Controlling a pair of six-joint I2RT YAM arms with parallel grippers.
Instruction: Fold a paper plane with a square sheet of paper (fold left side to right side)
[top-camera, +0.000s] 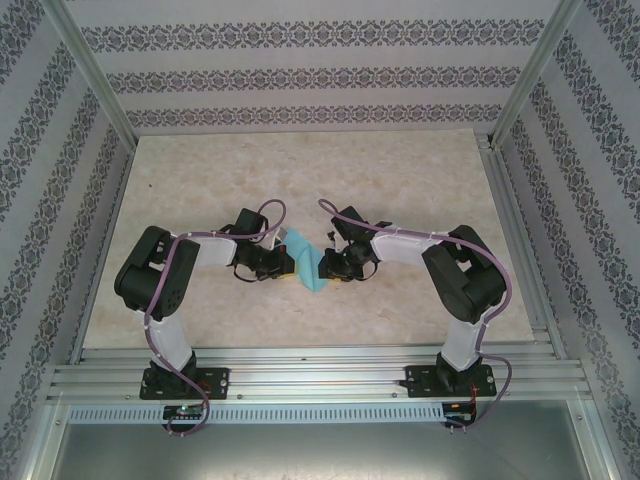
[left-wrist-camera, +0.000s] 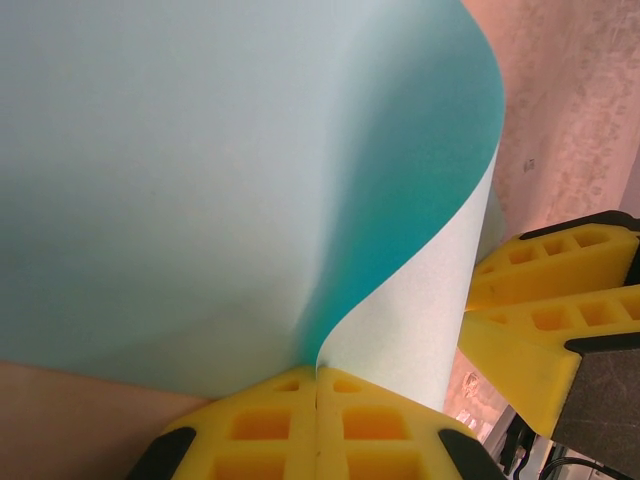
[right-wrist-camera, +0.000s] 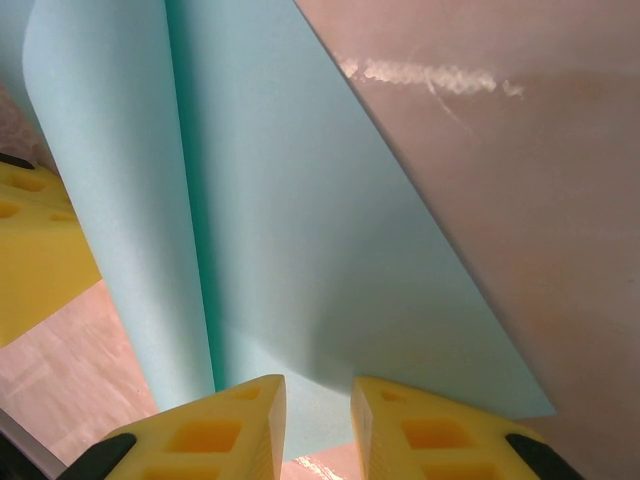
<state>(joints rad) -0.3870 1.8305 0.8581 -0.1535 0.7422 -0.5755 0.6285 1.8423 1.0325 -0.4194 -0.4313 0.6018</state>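
Note:
The square sheet of paper (top-camera: 308, 265) is turquoise and lies between the two arms at mid-table, its left part curled up and over to the right. In the left wrist view the sheet (left-wrist-camera: 220, 180) rises in a curve from my left gripper (left-wrist-camera: 318, 378), whose yellow fingers are shut on its edge. My right gripper (right-wrist-camera: 318, 398) stands open over the flat right part of the sheet (right-wrist-camera: 330, 250), a gap between its fingertips (right-wrist-camera: 262, 395). Seen from the top, the left gripper (top-camera: 278, 262) and right gripper (top-camera: 336, 264) face each other across the sheet. The paper plane is out of view.
A beige marbled table (top-camera: 300, 170) is walled in by patterned panels and metal posts (top-camera: 90, 70). A metal rail (top-camera: 320, 355) runs along the near edge by the arm bases. My right gripper's yellow fingers (left-wrist-camera: 545, 300) stand close to the curled sheet.

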